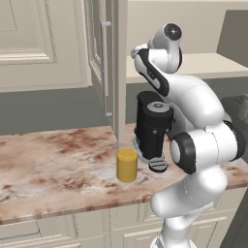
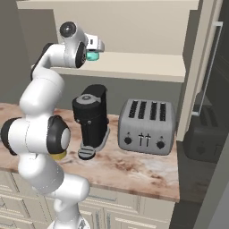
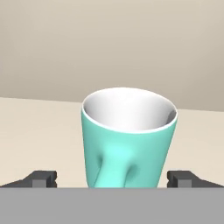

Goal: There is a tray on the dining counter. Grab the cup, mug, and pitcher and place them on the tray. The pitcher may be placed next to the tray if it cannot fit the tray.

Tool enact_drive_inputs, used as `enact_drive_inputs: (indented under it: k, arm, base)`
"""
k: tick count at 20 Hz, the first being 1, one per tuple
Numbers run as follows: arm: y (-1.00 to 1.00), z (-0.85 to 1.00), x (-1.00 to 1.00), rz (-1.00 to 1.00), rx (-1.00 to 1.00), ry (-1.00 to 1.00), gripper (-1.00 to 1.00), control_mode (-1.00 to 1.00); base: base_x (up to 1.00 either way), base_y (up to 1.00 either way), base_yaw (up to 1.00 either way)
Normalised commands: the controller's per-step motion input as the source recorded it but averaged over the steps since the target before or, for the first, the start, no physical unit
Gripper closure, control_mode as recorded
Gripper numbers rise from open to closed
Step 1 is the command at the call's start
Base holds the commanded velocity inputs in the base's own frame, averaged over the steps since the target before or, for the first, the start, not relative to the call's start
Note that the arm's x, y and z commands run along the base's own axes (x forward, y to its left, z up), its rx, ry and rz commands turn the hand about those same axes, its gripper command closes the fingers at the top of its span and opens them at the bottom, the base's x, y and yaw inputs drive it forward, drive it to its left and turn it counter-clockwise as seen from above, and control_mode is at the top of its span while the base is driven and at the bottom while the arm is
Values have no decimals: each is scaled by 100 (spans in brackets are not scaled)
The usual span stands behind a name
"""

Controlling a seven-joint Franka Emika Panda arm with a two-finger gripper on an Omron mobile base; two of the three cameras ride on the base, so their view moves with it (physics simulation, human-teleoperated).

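Observation:
The light teal mug with a white inside stands upright on a cream shelf, its handle turned toward the hand camera. My gripper is raised to the shelf and open, one fingertip on each side of the mug's base, apart from it. From the right base view the mug peeks out just under the gripper. The glass cup of orange-yellow liquid stands on the marbled worktop below. The tray, the pitcher and the dining counter are out of view.
A black coffee machine stands on the marbled worktop right beside the glass cup, and a silver toaster sits to its right. A tall cabinet panel rises at the shelf's left end. Cream drawers run below.

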Motion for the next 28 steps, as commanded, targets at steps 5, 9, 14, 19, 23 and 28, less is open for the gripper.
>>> enact_drive_inputs:
  k: [5, 9, 14, 19, 23, 28]
  arm:
    - [0, -1, 9, 0, 0, 0, 100, -100]
    - [0, 0, 2, 0, 0, 0, 100, -100]
    - [0, 0, 0, 0, 0, 0, 100, -100]
    - [0, 0, 0, 0, 0, 0, 100, -100]
    - [0, -1, 0, 0, 0, 0, 100, -100]
    - [0, 0, -15, 0, 0, -1, 100, -100]
  base:
    - [0, 0, 0]
    - [0, 0, 0]
    - [0, 0, 0]
    - [0, 0, 0]
    - [0, 0, 0]
    - [0, 0, 0]
